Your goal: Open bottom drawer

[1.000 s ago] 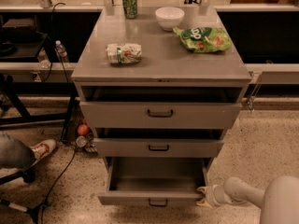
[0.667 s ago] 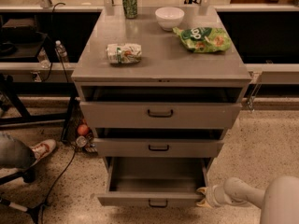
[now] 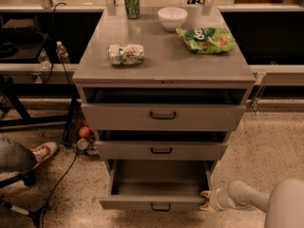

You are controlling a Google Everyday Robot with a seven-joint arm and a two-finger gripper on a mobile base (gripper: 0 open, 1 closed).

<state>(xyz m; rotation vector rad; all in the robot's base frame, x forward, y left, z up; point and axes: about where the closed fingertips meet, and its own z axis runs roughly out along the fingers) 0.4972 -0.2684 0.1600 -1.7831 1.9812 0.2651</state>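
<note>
Grey bottom drawer [image 3: 159, 186]; whitish, perhaps yellow-tinged tool [image 3: 205, 204] at its right corner; speckled beige floor [image 3: 266, 141].

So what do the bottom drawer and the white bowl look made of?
The bottom drawer: likely painted grey metal, matte, going by its thin flat panels. The white bowl: smooth and slightly glossy, ceramic or plastic, cannot tell which. The gripper sits at the drawer's front right corner.

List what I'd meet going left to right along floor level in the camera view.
From the left: sneaker → orange-red ball → bottom drawer, pulled out → end effector, at the drawer's right front corner.
</note>
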